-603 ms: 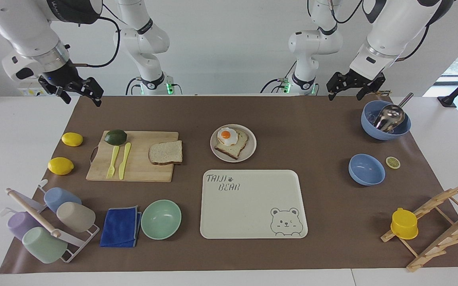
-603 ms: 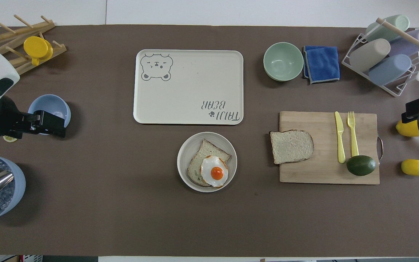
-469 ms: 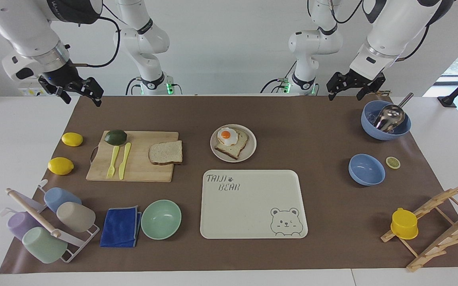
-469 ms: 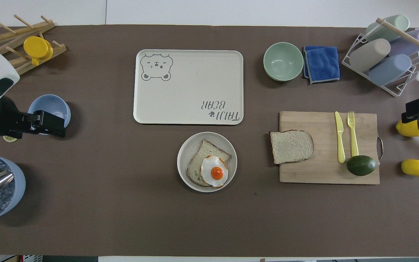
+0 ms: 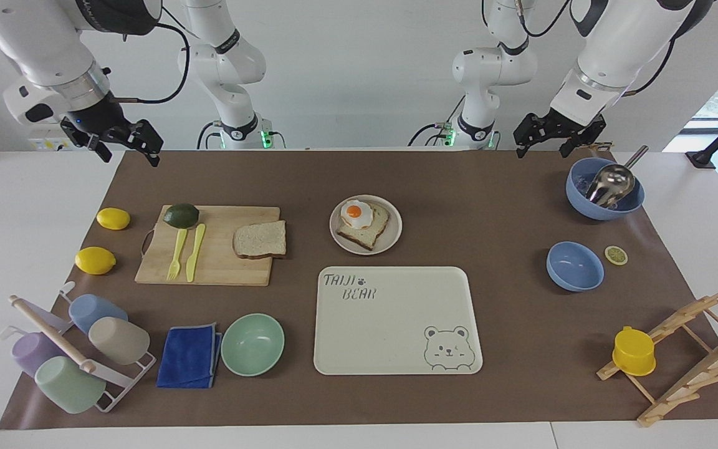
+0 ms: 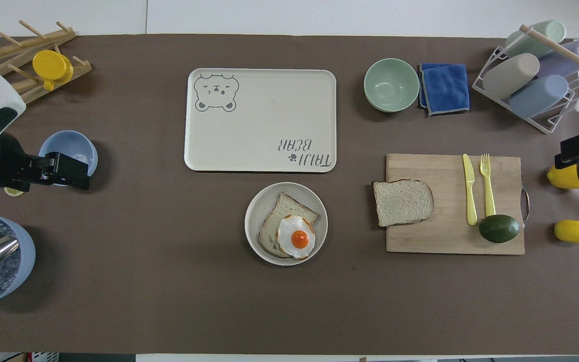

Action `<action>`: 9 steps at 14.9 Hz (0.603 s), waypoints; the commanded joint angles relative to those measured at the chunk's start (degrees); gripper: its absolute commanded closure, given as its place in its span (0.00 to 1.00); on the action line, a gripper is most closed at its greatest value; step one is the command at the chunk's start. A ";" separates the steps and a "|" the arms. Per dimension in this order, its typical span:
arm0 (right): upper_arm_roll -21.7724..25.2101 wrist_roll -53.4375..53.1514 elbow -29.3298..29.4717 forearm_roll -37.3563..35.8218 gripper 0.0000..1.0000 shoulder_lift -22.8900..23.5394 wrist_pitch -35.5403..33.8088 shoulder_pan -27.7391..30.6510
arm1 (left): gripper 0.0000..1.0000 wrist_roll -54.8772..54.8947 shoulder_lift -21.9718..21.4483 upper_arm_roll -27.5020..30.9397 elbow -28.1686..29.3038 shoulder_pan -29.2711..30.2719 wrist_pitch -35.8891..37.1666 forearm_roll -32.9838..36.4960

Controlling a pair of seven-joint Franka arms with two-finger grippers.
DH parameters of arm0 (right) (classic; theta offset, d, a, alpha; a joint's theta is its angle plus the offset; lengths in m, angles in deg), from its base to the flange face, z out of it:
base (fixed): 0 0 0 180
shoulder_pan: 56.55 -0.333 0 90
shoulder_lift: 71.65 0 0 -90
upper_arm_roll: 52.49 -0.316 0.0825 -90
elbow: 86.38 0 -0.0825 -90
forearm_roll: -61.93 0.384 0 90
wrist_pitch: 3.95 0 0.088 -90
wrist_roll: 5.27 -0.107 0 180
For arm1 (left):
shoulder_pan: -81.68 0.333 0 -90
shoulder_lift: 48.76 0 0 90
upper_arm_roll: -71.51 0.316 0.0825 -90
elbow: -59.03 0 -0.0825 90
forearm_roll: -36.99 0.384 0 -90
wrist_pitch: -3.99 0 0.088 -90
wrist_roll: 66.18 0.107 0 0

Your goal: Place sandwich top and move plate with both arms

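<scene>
One sandwich top [image 5: 260, 239] lies on the cutting board [image 5: 209, 265], beside one plate [image 5: 393, 234] holding an egg slice [image 5: 363, 223]. Two lemons [image 5: 113, 218], three bowls [image 5: 252, 344]. Left end effector [image 5: 558, 136] and right end effector [image 5: 123, 144] hang empty, fingers apart. Only the facing view shows both whole.

Matt brown paper mat [image 5: 490, 206], wooden cutting board [image 5: 222, 262], glossy metal scoop [image 5: 611, 182].

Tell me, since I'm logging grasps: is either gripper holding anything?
Nothing is held: left gripper and right gripper are open and empty.
</scene>
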 commanded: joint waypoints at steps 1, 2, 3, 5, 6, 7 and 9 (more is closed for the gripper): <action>-1.54 1.93 -3.10 1.46 0.00 -2.10 2.02 -0.58 | 0.00 0.42 -0.99 -0.45 0.70 0.92 0.00 0.87; -2.68 1.76 -3.01 1.20 0.00 -1.66 2.64 -1.80 | 0.00 0.34 -0.99 -0.45 0.70 0.92 0.00 0.87; -3.22 1.50 -3.44 -0.54 0.00 -1.75 2.99 -3.47 | 0.00 0.34 -0.99 -0.45 0.70 0.92 0.00 0.87; -3.40 -1.65 -5.29 -9.92 0.00 -1.31 3.26 -11.80 | 0.00 0.34 -0.99 -0.45 0.70 0.92 0.00 0.87; -3.49 -2.54 -5.21 -11.79 0.00 0.08 3.34 -13.84 | 0.00 0.34 -0.99 -0.45 0.70 0.92 0.00 0.87; -3.49 -2.89 -4.77 -12.25 0.00 1.93 3.61 -15.60 | 0.00 0.34 -0.99 -0.45 0.70 0.92 0.00 0.87; -3.49 -4.99 -4.68 -12.34 0.00 6.14 6.67 -18.59 | 0.00 0.34 -0.99 -0.45 0.70 0.92 0.09 0.87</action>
